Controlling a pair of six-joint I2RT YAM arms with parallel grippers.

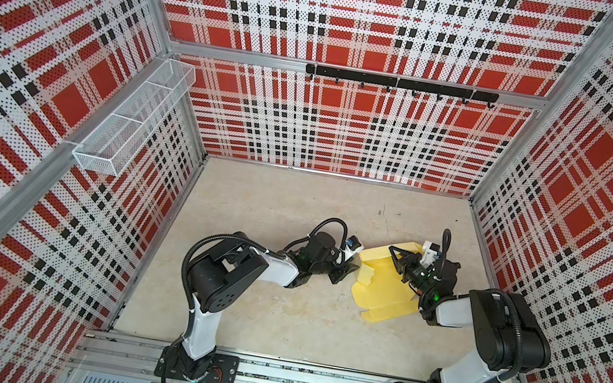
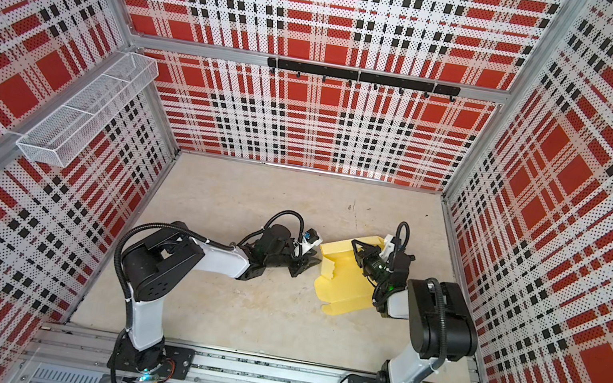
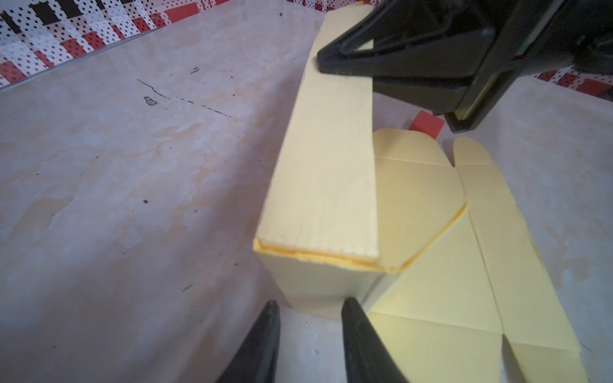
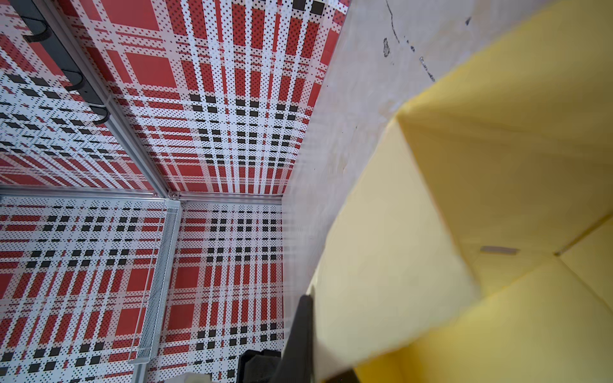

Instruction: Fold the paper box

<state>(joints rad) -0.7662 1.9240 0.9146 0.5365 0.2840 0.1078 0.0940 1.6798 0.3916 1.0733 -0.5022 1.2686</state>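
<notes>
- paper box [image 1: 380, 293], pale yellow card, partly folded, is shown in both top views on the beige table [image 1: 278, 301], right of centre, between the two grippers.
- in the left wrist view, one long side wall of the box [image 3: 325, 165] is seen raised and doubled over, while creased panels and rounded flaps are laid flat on the table beside it.
- right gripper [image 1: 397, 256] is closed; the far end of the raised wall is pinched at its top edge [image 3: 323, 63], and yellow card is pressed against its finger [image 4: 303, 315].
- left gripper [image 1: 345, 273] is held low at the box's left side, jaws partly parted, nothing gripped; the near corner of the wall is seen just ahead of the fingertips [image 3: 272, 308].
- a small red square piece [image 3: 426, 124] is seen on the table beside the flaps.
</notes>
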